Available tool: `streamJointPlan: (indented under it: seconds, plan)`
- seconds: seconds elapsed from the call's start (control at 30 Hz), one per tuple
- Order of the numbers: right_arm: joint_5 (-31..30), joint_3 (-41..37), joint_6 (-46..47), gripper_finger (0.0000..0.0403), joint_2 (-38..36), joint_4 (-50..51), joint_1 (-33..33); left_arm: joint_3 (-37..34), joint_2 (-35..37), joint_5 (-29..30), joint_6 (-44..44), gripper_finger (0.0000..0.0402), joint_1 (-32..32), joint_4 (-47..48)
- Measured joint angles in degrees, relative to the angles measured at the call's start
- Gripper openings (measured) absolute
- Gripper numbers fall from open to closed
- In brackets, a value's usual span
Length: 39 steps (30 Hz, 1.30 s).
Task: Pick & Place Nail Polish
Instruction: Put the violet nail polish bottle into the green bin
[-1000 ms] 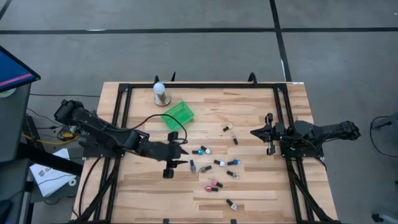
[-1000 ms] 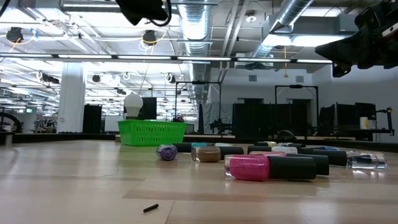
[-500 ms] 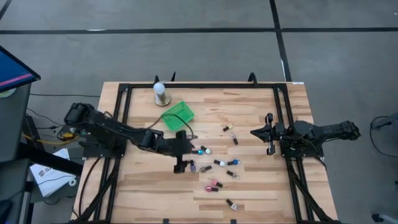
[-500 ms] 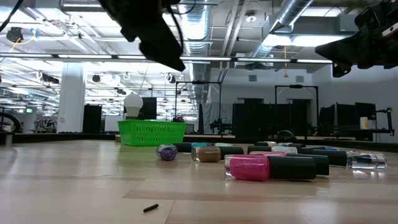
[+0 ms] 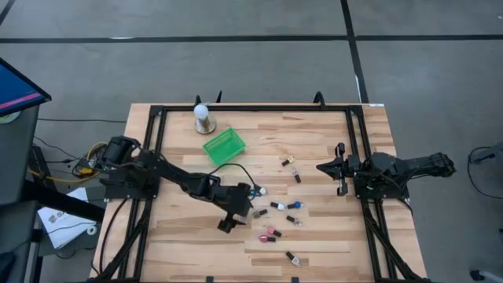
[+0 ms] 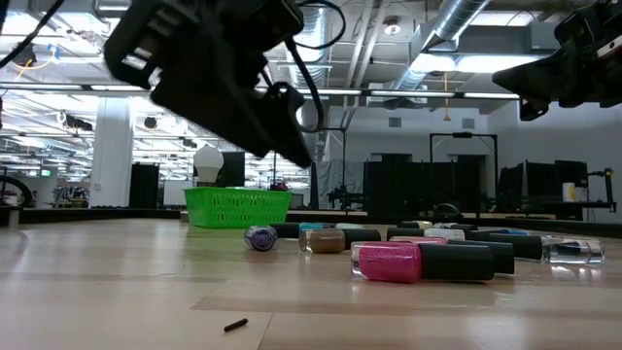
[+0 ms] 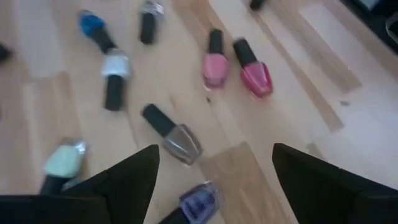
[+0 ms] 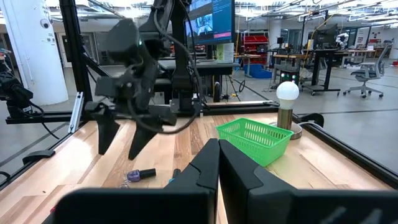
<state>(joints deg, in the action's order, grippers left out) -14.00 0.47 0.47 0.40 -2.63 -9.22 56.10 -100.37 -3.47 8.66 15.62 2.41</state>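
Right now the left claw (image 5: 229, 221) hangs above the near edge of the scattered nail polish bottles (image 5: 275, 207), its fingers (image 7: 130, 174) spread wide and holding nothing, most likely so it can drop over one bottle; seen from its own wrist, a purple bottle (image 7: 198, 203) and a brownish one with a dark cap (image 7: 171, 133) lie closest between the fingers, with a pink pair (image 7: 236, 65) farther off, so which it means to take cannot be told; every bottle lies on its side on the worktop (image 5: 330, 244), loosely grouped and mostly apart from one another, which leaves room for fingers to straddle one; the green basket (image 5: 223, 145) stands beyond the bottles beside the white ball on its base (image 5: 202, 117), and is probably where the bottles should end up; nothing shows inside it from these views; the right claw (image 5: 321, 167) waits at the far side of the bottles from the left arm, fingers pressed together and holding nothing, clear of the working area.
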Motion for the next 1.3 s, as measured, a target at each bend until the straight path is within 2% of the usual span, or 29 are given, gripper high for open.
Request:
streamJointPlan:
  seconds: [0.23,0.5,0.7,0.8,1.07,1.3]
  plan:
    - [0.00,0.00,0.02,0.0001,0.00,0.00,0.00,0.00,-3.41,-0.01,6.02,0.0310,0.00,0.05]
    - [0.00,0.00,0.02,0.0001,0.00,0.00,-0.01,0.00,-7.19,-0.02,6.11,0.0310,-1.40,0.13]
    - [0.00,-0.01,1.43,0.0001,-0.01,0.00,0.00,0.08,-7.29,-0.11,5.98,0.0308,-2.61,2.30]
    - [0.00,0.00,1.56,0.0001,-0.02,0.00,-0.01,0.13,-6.77,-0.37,5.94,0.0298,-2.91,5.15]
    - [0.00,-0.02,1.57,0.0001,-0.02,0.00,0.00,-1.28,-6.54,-0.57,5.74,0.0266,-2.83,4.83]
    - [0.00,-0.02,1.53,0.0001,-0.02,0.00,-0.02,-1.46,-6.29,-0.50,5.45,0.0219,-2.73,4.79]
